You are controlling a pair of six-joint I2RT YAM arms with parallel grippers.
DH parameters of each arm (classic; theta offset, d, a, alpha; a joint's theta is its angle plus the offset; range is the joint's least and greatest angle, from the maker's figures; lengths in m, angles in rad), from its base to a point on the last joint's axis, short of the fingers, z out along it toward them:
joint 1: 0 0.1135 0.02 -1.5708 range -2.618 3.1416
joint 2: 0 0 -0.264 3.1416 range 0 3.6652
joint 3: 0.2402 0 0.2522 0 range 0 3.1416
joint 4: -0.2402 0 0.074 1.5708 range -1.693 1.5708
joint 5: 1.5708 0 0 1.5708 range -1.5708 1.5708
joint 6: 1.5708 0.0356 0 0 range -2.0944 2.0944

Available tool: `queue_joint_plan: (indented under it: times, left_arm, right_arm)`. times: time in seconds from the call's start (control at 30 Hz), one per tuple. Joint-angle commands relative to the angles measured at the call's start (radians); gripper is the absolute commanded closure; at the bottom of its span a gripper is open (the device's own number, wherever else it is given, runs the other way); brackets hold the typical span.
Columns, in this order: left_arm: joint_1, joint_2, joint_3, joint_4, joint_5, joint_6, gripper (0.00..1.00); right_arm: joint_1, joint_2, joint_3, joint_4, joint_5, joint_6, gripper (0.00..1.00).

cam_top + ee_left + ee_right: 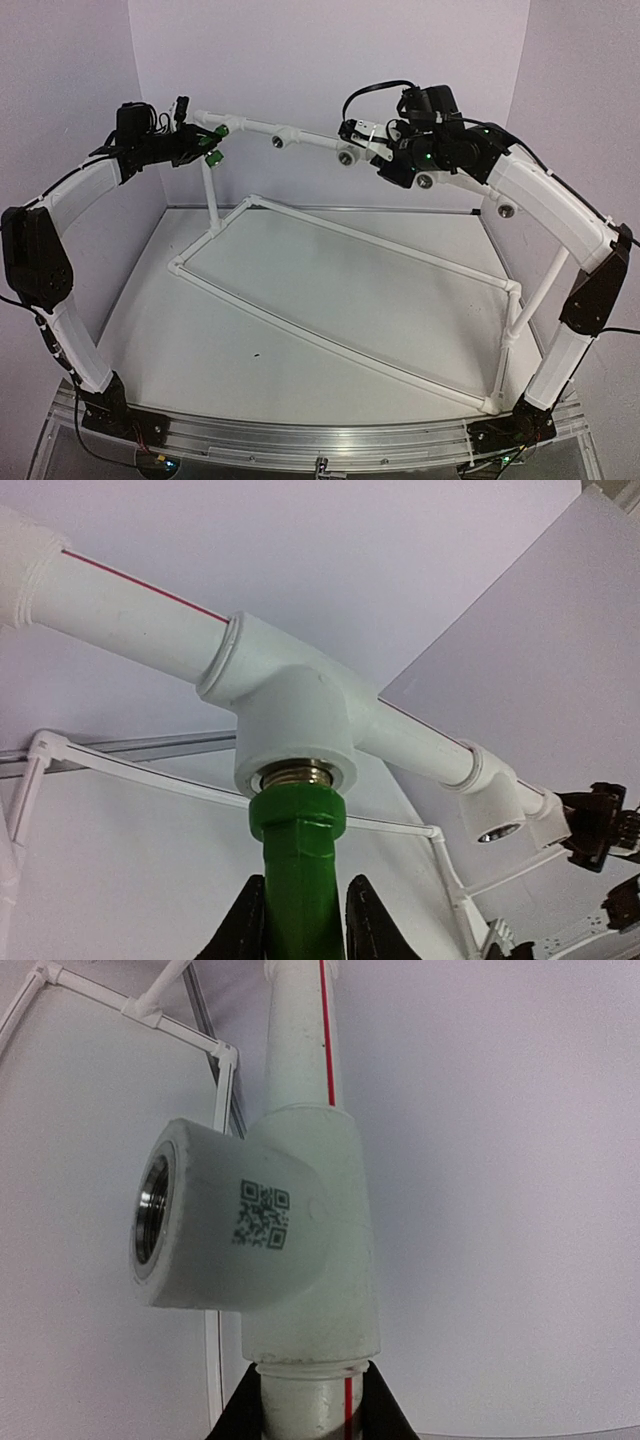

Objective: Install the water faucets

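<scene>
A green water faucet points up between the black fingers of my left gripper, which is shut on its body. Its threaded metal end sits in the socket of a white tee fitting on the raised pipe. From above, the left gripper and faucet are at the pipe's left end. My right gripper is shut on the white pipe just below another tee, whose metal socket is empty. In the top view the right gripper is at the pipe's right part.
A white pipe frame lies across the table, with upright posts carrying the raised pipe. A middle tee has an empty socket. Purple walls close in behind and at both sides.
</scene>
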Motion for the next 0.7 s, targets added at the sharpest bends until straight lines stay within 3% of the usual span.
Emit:
queue_joint_plan:
  times: [0.0,0.2,0.67]
  left_arm:
    - [-0.053,0.008,0.055,-0.086,-0.233,0.199,1.0]
    - [-0.128,0.009,0.091,-0.133,-0.39,0.386,1.0]
    - [-0.159,-0.047,0.02,-0.05,-0.596,0.741,0.96]
  right_arm:
    - [0.052,-0.057,-0.011,-0.127,-0.155,-0.004,1.0]
    - [0.051,-0.065,-0.023,-0.127,-0.159,-0.014,1.0]
    - [0.051,-0.085,-0.049,-0.127,-0.179,-0.028,1.0]
